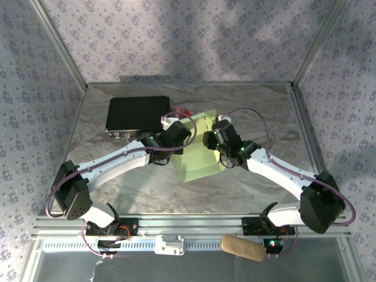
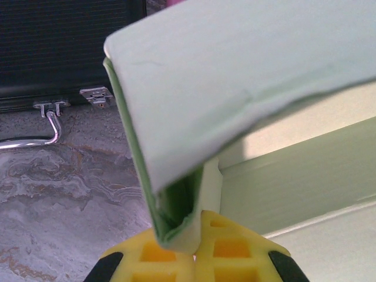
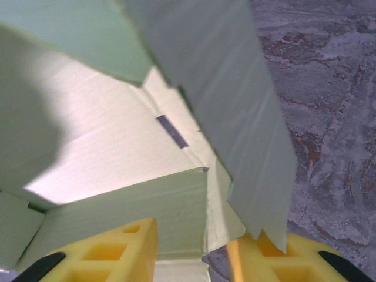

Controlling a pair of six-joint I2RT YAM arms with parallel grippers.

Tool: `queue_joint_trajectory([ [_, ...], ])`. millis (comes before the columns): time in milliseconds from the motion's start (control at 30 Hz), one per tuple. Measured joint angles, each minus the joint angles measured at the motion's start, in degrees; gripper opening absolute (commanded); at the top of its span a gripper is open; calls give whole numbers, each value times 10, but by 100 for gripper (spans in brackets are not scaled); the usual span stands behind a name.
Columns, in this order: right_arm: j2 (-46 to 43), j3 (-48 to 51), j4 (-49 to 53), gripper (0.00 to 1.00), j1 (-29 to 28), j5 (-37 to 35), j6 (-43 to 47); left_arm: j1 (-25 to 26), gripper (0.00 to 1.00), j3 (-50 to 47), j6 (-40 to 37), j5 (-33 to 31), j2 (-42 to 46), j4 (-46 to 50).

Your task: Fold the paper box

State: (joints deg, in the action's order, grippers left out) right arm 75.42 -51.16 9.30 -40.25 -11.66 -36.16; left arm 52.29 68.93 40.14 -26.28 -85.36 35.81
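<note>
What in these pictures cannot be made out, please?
Red thing, top view: mostly hidden behind the left gripper and paper box; unidentifiable.
Black box, left wrist view: cut off by the top and left edges, partly covered by the paper box.
Paper box's far half, top view: partly covered by the left gripper and right gripper.

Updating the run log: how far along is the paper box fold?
Partly done. Done: creased walls of the paper box already stand up from its base. In hand: the left gripper pinches a doubled-over flap, while the right gripper, jaws open, straddles a side wall. Left: the box is open on top, a long flap hangs loose, and a slot in one panel looks unfilled.
</note>
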Motion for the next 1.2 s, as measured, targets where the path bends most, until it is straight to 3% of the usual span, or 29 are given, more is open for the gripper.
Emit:
queue_joint_trajectory([
  [367,-102,23,21,50,15,5,19,0,0,20,0,1,-3,0],
  [633,-112,36,33,57,21,25,-21,0,0,28,-1,6,-7,5],
  [967,-162,51,22,58,41,86,-110,0,0,28,-11,10,-14,32],
  [1133,-204,45,50,56,43,115,-105,-16,0,28,-29,30,-14,32],
  [1200,-247,45,71,54,71,136,-88,-35,0,28,-48,58,-14,29],
])
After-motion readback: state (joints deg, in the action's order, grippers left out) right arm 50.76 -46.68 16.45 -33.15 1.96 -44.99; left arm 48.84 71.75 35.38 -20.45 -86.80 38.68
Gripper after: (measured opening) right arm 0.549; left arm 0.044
